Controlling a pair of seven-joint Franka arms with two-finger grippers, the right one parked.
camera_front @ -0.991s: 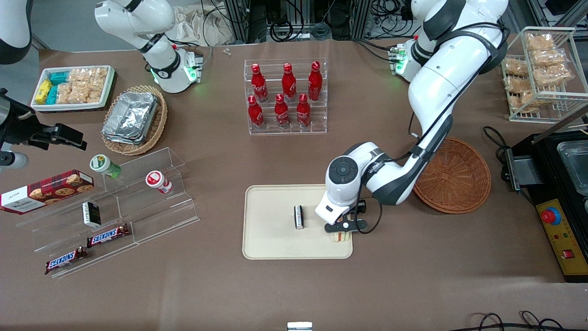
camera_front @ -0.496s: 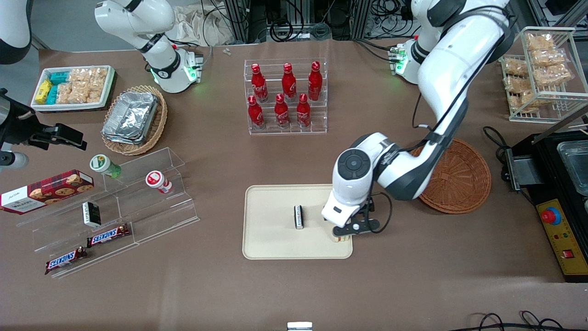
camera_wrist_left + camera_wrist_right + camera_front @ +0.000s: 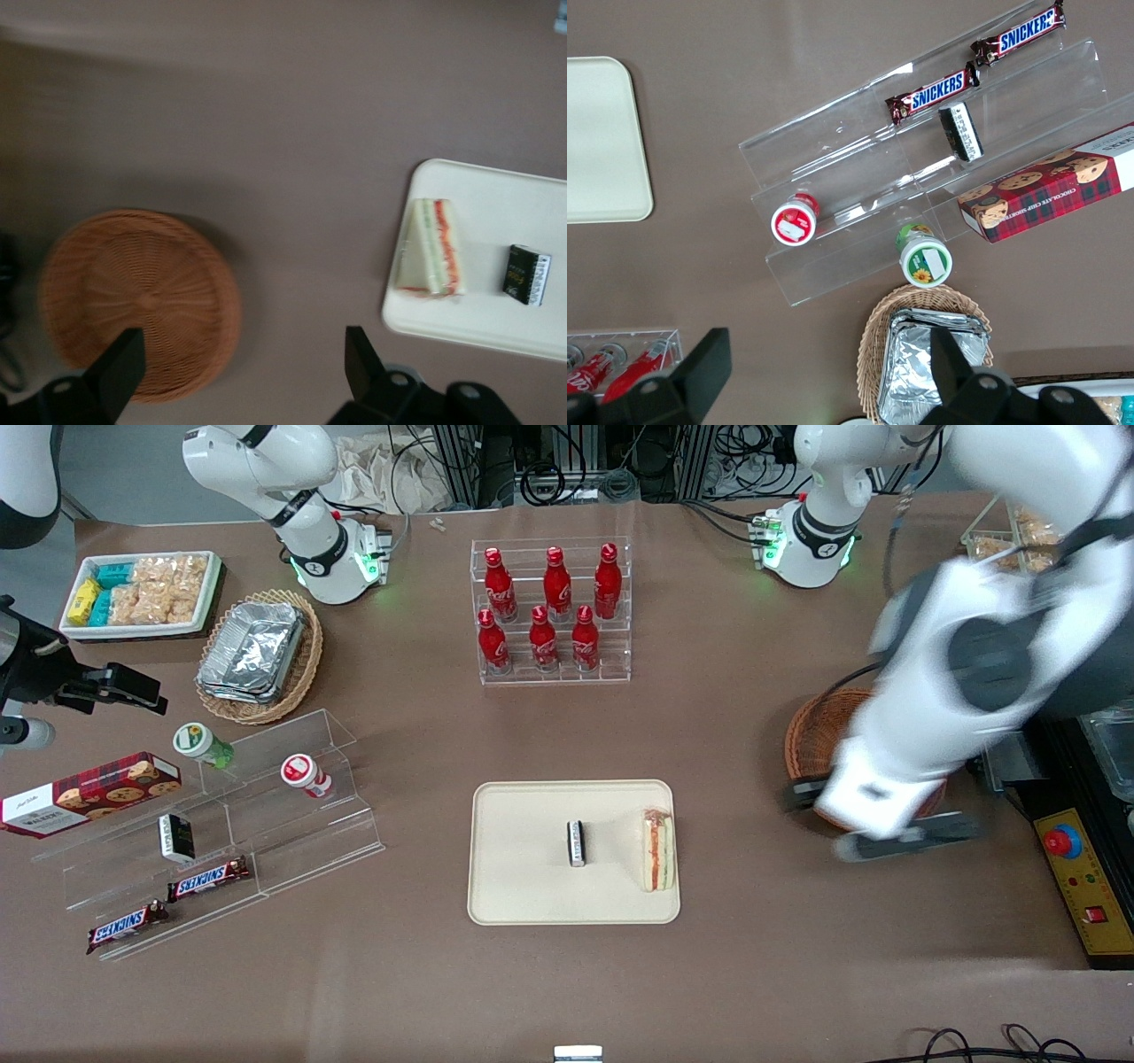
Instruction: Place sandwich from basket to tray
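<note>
The sandwich (image 3: 657,850) (image 3: 431,248) lies on its side on the cream tray (image 3: 523,877) (image 3: 496,310), close to the tray edge that faces the working arm's end. Red, orange and green layers show along its edge. My gripper (image 3: 908,843) (image 3: 239,367) hangs high above the table, over the rim of the reddish-brown basket (image 3: 808,740) (image 3: 142,297). It is open wide with nothing between its fingers. The basket holds nothing, and the arm hides much of it in the front view.
A small black packet (image 3: 577,842) (image 3: 526,274) lies near the tray's middle. A rack of red bottles (image 3: 551,611) stands farther from the camera. A black machine with a red button (image 3: 1076,859) sits beside the basket. Acrylic shelves (image 3: 266,815) with snacks lie toward the parked arm's end.
My gripper has let go of the sandwich, which now lies uncovered on the tray. The arm has risen and swung away toward the basket.
</note>
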